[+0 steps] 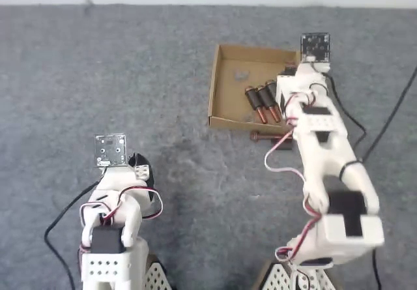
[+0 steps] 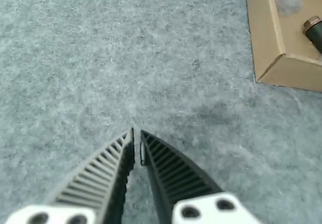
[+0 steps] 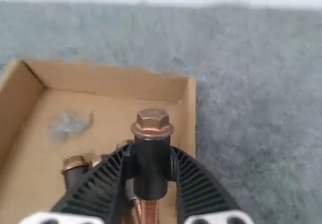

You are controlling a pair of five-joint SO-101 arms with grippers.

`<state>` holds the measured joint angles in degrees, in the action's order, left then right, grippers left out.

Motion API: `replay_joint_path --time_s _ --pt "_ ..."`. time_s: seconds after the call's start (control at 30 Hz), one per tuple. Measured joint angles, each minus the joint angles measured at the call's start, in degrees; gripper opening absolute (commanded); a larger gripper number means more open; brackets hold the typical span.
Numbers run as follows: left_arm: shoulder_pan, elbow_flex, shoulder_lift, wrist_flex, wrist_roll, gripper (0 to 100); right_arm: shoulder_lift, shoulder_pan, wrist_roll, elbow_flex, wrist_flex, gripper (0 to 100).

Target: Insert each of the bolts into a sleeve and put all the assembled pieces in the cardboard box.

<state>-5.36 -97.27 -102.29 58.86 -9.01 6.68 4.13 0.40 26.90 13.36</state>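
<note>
The right arm stretches over the cardboard box [image 1: 215,81], its right tool [image 3: 151,154] clamped on a black sleeve [image 3: 150,171] with a bolt [image 3: 152,123] through it, above assembled pieces [image 1: 263,102] inside. The left arm is folded back, its left tool [image 2: 137,136] pinched together just over the bench [image 2: 75,58].

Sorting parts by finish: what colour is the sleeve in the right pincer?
Black; the sleeve shows best in the right wrist view.

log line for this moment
right gripper: shut on sleeved bolt over cardboard box | left gripper: shut, empty, over carpet | loose bolt: outside box
</note>
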Motion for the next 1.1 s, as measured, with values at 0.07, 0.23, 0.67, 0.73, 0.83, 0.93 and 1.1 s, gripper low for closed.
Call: replay_joint_path --time_s 0.07,0.23,0.67,0.73,0.83,0.93,1.1 --pt "0.00 0.00 0.00 0.00 0.00 2 3.69 0.09 0.00 -4.66 3.87 0.6" --pt "0.00 0.00 0.00 0.00 0.00 2 13.71 0.26 0.00 -15.65 9.49 0.9" --pt "0.00 0.00 0.00 0.00 0.00 2 23.12 0.70 -0.18 -36.66 30.77 10.2" --pt "0.00 0.00 0.00 0.00 0.00 2 23.12 0.44 -0.18 -39.30 34.29 3.1" --pt "0.00 0.00 0.00 0.00 0.00 2 23.12 0.09 -0.18 -42.20 39.56 2.4" --pt "0.00 0.00 0.00 0.00 0.00 2 23.12 0.35 -0.18 -43.87 44.13 0.4" --pt "0.00 0.00 0.00 -0.70 0.00 2 22.51 0.18 -0.18 -43.96 52.92 0.6"
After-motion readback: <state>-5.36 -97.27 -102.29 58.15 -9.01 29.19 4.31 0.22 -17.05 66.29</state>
